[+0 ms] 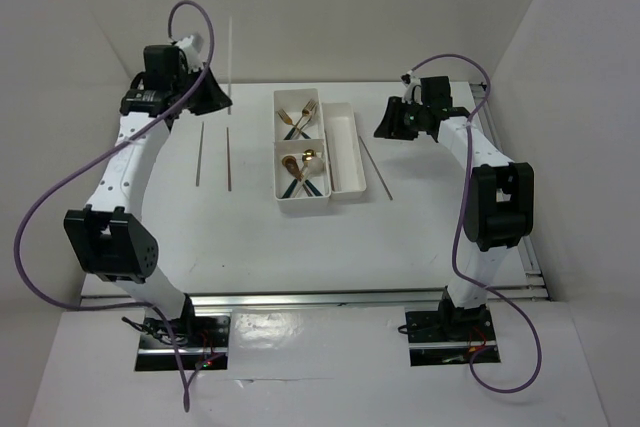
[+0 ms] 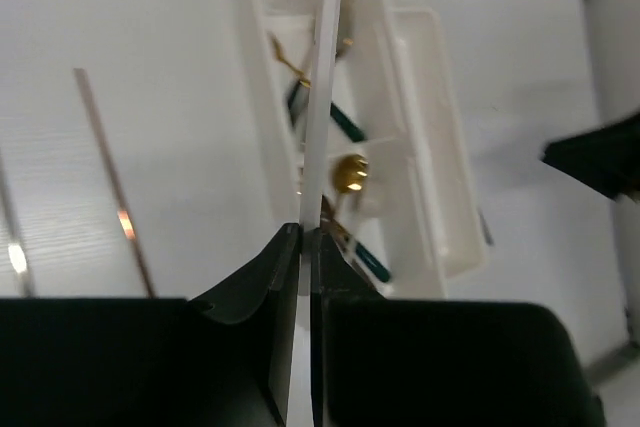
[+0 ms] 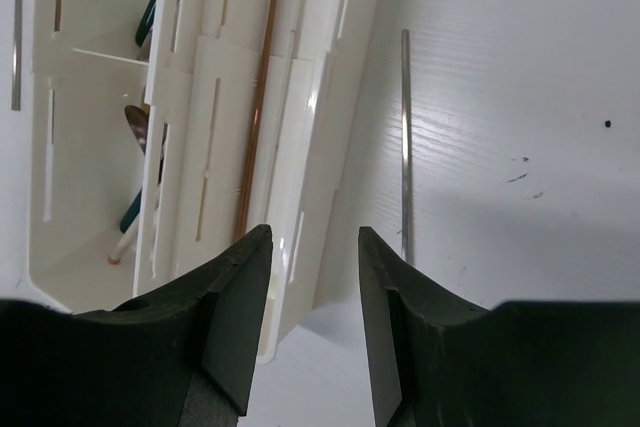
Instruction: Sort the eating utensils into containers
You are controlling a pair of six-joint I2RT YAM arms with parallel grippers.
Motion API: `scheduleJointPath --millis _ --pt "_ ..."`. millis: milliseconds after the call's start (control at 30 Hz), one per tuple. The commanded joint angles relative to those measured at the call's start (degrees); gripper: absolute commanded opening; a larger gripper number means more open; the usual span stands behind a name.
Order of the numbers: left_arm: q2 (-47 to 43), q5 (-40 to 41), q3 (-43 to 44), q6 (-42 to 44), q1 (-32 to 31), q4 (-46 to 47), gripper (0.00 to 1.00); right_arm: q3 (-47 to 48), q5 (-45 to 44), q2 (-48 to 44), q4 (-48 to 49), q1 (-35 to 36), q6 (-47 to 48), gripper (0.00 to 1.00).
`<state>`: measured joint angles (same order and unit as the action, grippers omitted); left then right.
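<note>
Two white arms with black joints
Now the left arm [image 1: 125,162] and right arm [image 1: 478,145]: white links, blocky black joint housings [image 1: 105,242], a purple cable [image 1: 447,57] looping loose (one apiece), matte black wedge-shaped gripper fingers [image 3: 235,317], dark base plates [image 1: 215,337].

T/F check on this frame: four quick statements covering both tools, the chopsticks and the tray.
1. The left tool is shut on a pale chopstick. True.
2. The right tool holds a fork. False: its jaws stand open with nothing between them.
3. Two chopsticks lie on the table left of the tray. True.
4. The tray holds no cutlery yet. False: gold-headed cutlery lies in its two squarish compartments.
</note>
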<state>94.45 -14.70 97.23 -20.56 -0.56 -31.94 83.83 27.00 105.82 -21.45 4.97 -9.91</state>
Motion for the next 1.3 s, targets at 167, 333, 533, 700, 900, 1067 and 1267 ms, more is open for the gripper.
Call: scheduleJointPath --millis 167,333,533,700,900,1067,1267 --pt "-1.3 -18.3 -2.4 -24.6 -10.9 10.3 0.0 0.8 -3.0 -3.1 1.7 -0.8 1.5 0.47" --pt "3.2 -19.8 -2.4 -35.2 -17.0 14.8 0.0 -0.2 -4.1 -4.7 1.7 -0.8 1.5 0.47" --pt "10.6 -19.8 -1.9 -39.9 -20.6 15.0 0.0 -2.1 -4.7 -6.6 1.7 -2.0 1.5 0.47" --pt "14.3 -19.2 -1.3 -39.9 -22.5 13.9 0.0 -3.2 -4.7 -7.7 1.7 -3.1 1.5 0.47" --pt "18.6 -16.9 -1.3 -37.1 -22.5 13.9 0.0 -3.9 -4.1 -7.7 1.7 -5.1 0.9 0.47" --pt "21.6 -16.4 -1.3 -37.6 -23.0 14.6 0.0 -3.9 -3.4 -7.7 0.5 -6.3 0.9 0.47" --pt "25.2 -16.4 -0.3 -37.0 -23.5 15.2 0.0 -3.9 -2.3 -7.2 -0.6 -7.9 0.9 0.47"
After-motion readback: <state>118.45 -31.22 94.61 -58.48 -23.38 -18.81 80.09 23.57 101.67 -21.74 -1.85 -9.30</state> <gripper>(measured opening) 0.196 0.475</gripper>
